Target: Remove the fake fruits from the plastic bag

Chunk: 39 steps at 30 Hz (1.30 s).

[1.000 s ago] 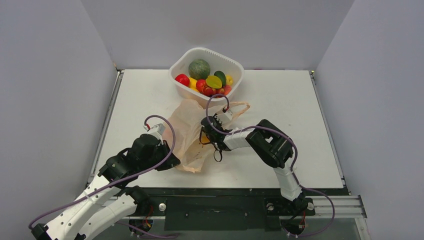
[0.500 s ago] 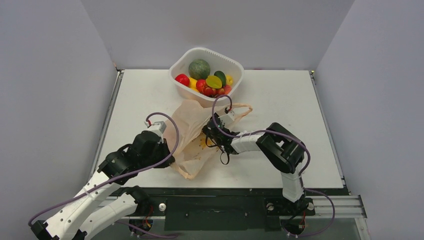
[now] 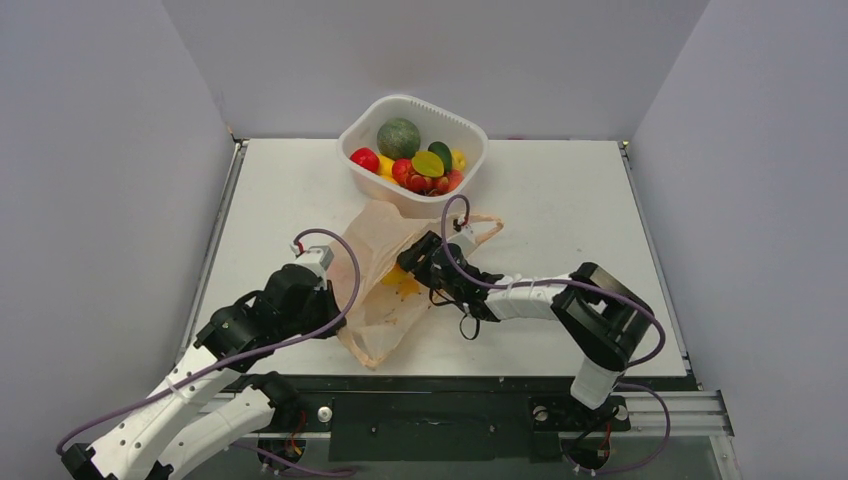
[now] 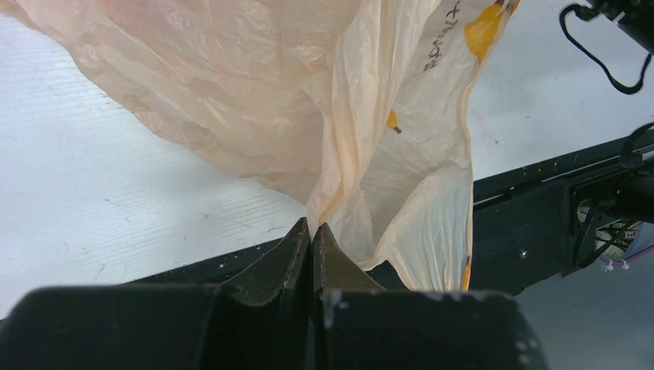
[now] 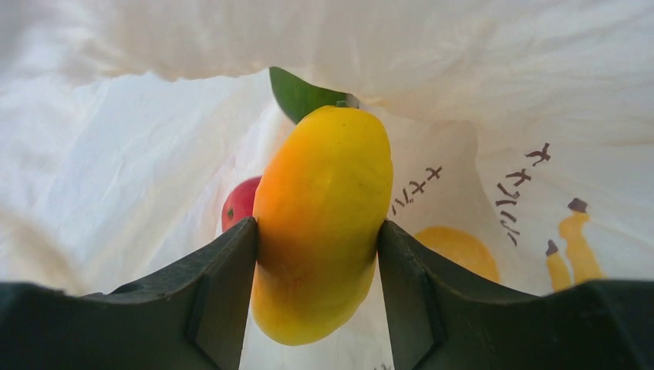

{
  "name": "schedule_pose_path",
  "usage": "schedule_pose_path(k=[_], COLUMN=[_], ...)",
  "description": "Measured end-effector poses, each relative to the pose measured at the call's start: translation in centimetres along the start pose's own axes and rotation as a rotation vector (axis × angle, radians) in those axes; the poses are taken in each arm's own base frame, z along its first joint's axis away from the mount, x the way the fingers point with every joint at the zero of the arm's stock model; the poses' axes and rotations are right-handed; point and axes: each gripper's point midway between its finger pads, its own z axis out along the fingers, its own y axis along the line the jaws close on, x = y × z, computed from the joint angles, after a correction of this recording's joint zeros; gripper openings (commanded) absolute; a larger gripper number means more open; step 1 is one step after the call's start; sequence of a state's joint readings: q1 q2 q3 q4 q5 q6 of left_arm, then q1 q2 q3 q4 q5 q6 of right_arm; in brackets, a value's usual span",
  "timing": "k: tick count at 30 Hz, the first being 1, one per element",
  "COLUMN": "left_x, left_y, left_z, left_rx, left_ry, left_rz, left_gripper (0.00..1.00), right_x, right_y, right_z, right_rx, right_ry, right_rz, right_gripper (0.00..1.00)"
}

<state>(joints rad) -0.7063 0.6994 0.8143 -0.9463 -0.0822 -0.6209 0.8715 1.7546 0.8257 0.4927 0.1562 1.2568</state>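
Peach plastic bag (image 3: 385, 270) had stretched toward the counter (image 3: 560, 200) edge, left gripper (image 4: 311, 231) pinching its fold, as the right gripper (image 5: 316, 225) reached deeper inside and clamped the orange-yellow fruit (image 5: 324, 185), already withdrawing it.

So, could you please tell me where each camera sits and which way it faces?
Top external: fixed above and behind the bases, looking down over the table, plastic bag and white tub; both arms show.
Left wrist: on the left arm, looking along the left gripper, shut on the bag, towards the table's near edge.
Right wrist: inside the bag, right gripper shut on the orange-yellow fruit.
Shared: all three show the bag.
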Motion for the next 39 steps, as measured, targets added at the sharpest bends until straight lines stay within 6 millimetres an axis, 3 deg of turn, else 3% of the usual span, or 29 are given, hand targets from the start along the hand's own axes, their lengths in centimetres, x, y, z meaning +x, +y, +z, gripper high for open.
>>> schedule_pose_path(k=[5,11,15,20,25,32,36,39], left_x=[-0.2,-0.3,-0.2,-0.2,-0.2,-0.2,-0.3,-0.4], left_y=[0.2,0.3,0.4,0.4,0.4,0.4,0.4,0.3], left_z=[0.0,-0.1,-0.1,-0.1,-0.1,-0.2,-0.4,-0.5], left_rx=[-0.011,-0.012,-0.013,-0.016,-0.016,-0.013,-0.007,-0.001], left_ry=[-0.011,-0.021,-0.024,-0.025,-0.025,-0.029,-0.037,-0.046], left_rz=[-0.001,-0.004,-0.005,-0.006,-0.006,-0.006,-0.009,-0.011], left_gripper=[0.00,0.00,0.00,0.00,0.00,0.00,0.00,0.00], right_x=[1.0,3.9,5.3,4.7,1.6,-5.5,-9.8,-12.9], right_y=[0.8,2.8,3.1,4.4,6.4,10.9,12.6,13.2], right_z=[-2.8,-5.9,-8.3,-11.7,-14.6,-17.5,-17.9,-17.0], right_rx=[-0.054,-0.217,-0.295,-0.378,-0.389,-0.355,-0.293,-0.226], right_ry=[0.070,0.250,0.347,0.377,0.301,0.090,-0.039,-0.111], right_rz=[-0.069,-0.159,-0.231,-0.372,-0.546,-0.728,-0.750,-0.736], right_gripper=[0.00,0.00,0.00,0.00,0.00,0.00,0.00,0.00])
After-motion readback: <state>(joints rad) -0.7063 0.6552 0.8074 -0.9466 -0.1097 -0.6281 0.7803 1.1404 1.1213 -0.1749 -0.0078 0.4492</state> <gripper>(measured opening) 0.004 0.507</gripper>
